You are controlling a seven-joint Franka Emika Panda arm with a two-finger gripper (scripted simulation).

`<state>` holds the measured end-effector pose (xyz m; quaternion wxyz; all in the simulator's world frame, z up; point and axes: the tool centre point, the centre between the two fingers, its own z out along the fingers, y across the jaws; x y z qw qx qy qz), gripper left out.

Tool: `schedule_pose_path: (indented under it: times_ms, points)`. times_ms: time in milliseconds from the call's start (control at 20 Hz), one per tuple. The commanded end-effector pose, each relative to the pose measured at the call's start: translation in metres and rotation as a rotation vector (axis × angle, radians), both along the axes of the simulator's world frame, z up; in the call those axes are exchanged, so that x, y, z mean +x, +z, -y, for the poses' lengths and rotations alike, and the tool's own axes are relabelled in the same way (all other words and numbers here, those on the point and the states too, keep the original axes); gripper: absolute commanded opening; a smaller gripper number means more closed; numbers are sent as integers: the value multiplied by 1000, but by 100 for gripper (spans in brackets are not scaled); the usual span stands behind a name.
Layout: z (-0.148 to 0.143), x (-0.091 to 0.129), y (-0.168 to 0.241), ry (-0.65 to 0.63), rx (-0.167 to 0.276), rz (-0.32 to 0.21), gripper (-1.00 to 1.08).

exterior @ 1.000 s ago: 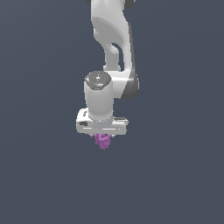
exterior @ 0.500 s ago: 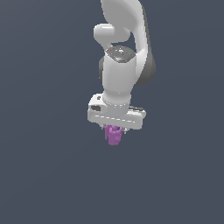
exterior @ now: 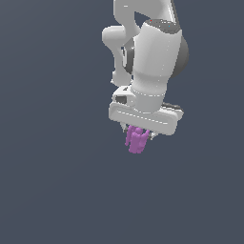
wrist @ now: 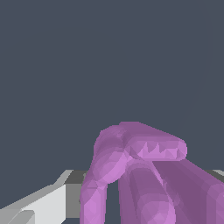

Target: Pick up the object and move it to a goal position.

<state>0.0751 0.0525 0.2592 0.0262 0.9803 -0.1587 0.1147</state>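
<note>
Hand, exterior view: the white gripper pointed down and was closed on the object, which hung under it.
Object, exterior view: it was small, purple-pink and lumpy. Its top was tucked up between the fingers and its bottom stuck out below. It was narrower than the wide white hand above it.
Arm, exterior view: the big white arm came down from the top of the picture, with a dark grey joint on the exterior view's right.
Around it, exterior view: only plain dark grey showed on all sides of the object.
Object, wrist view: the object was very close, with fat rounded ridges.
Finger, wrist view: a white and grey finger showed beside the object.
</note>
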Motion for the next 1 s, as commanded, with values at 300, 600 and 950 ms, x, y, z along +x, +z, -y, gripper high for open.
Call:
schedule_pose_path:
  times_ms: [300,600,950]
  points:
    - [-38,6,49,-119,-12,61,-100]
    - [-67,12,85,-207,-23,106,-100]
    - [-102,21,130,-316,-35,161,-100]
